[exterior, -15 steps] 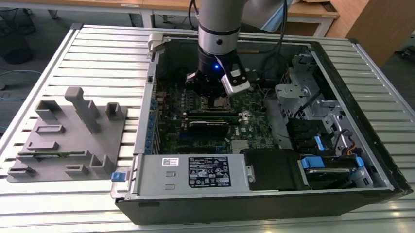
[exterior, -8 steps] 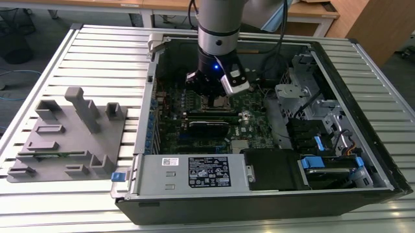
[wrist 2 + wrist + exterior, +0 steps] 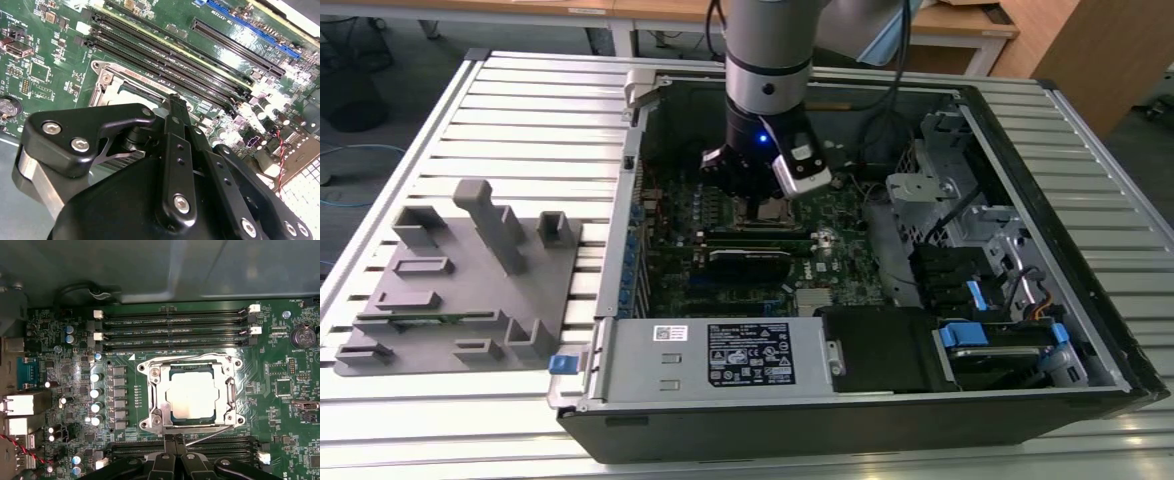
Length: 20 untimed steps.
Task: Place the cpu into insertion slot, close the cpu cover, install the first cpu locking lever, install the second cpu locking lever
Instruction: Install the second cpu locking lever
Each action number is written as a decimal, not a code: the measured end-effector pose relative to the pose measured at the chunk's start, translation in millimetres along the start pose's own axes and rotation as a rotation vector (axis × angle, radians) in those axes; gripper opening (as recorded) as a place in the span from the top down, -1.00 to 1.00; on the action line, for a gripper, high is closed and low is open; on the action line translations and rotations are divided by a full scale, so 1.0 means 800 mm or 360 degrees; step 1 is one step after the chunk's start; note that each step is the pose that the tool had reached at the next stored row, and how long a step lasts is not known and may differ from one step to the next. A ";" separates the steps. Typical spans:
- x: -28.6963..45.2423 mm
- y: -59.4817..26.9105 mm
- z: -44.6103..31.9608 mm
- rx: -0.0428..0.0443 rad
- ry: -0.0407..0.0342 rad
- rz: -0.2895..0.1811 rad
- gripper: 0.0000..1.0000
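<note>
The cpu is seated in the insertion slot under the lowered cpu cover, near the motherboard's middle; the gripper, fingers pressed together, is held at a thin locking lever, where slippage risks a sprung-back lever.

Arm upright, wrist pointing down, hand fingers together
</note>
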<state>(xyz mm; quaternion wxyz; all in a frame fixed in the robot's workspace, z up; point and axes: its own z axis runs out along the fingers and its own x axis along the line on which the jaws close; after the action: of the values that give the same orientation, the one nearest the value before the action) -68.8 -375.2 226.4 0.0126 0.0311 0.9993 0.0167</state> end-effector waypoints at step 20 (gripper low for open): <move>0.0042 -0.007 0.0005 0.0002 -0.0001 0.0001 0.79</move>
<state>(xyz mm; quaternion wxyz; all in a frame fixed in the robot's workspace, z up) -72.5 -380.6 225.7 0.0129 0.0314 0.9993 0.0159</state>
